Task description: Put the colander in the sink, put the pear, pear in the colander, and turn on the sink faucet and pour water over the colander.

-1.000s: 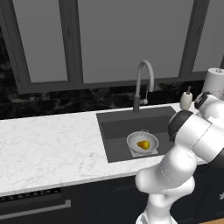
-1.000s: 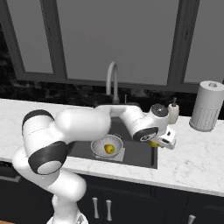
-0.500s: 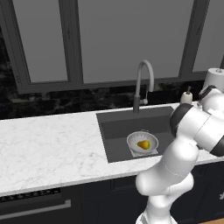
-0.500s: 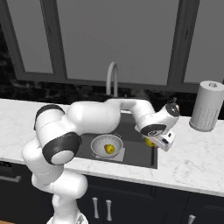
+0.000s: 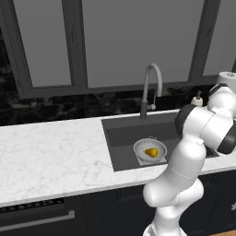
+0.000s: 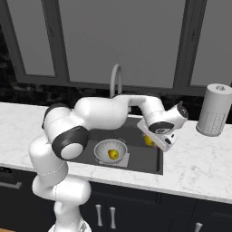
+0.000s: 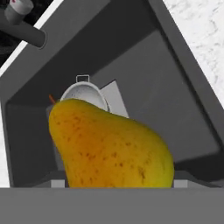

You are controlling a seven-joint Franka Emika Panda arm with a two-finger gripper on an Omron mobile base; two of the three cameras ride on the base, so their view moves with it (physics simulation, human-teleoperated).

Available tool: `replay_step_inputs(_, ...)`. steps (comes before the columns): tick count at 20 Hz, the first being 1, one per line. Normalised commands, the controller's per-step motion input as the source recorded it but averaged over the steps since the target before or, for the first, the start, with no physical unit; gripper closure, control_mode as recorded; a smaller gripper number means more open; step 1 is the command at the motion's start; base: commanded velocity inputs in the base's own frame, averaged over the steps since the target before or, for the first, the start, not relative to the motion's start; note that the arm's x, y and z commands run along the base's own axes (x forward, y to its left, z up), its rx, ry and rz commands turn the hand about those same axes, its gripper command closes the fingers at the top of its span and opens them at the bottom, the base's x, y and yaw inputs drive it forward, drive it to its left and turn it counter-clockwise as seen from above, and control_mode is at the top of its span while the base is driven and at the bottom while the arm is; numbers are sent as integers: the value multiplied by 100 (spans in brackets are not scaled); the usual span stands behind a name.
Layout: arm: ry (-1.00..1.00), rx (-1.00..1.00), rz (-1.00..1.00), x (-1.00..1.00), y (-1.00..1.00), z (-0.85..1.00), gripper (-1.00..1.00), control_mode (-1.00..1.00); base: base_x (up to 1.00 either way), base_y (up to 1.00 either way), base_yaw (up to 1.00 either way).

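A yellow-orange pear (image 7: 109,148) looms large in the hand view, and my gripper (image 6: 156,138) is shut on it above the right part of the sink (image 6: 146,159). From the right base view a bit of this pear (image 6: 148,140) peeks out beside the hand. The silvery colander (image 5: 150,149) stands on the sink floor (image 5: 123,138) with a second pear (image 5: 150,152) inside; it is also in the right base view as colander (image 6: 110,150) and pear (image 6: 113,154). In the hand view the colander (image 7: 85,94) lies beyond the held pear. The faucet (image 5: 151,87) arches over the basin's back edge.
A paper towel roll (image 6: 213,115) stands on the counter right of the sink. A small white soap bottle (image 5: 197,99) sits by the back right corner of the basin. White marble counter (image 5: 50,152) stretches to the left.
The gripper has carried the pear a little to the left, from the sink's right edge to over the basin. The colander and the pear inside it have not moved.
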Motion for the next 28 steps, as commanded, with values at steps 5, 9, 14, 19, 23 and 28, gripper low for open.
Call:
replay_step_inputs(5, 0, -2, -5, 29, 98, -19, 100, -100, 0, 0, 0)
replay_step_inputs(9, 0, -3, -12, 5, 71, -36, 100, -100, 0, 0, 0)
replay_step_inputs(14, 0, 0, -9, 0, 21, -35, 100, -100, 0, 0, 0)
replay_step_inputs(19, 2, 0, -1, 7, 8, -42, 100, -100, 0, 0, 0)
replay_step_inputs(23, 1, 0, 0, 19, 17, -33, 100, -100, 0, 0, 0)
replay_step_inputs(28, 0, 0, 2, 33, 27, -20, 100, -100, 0, 0, 0)
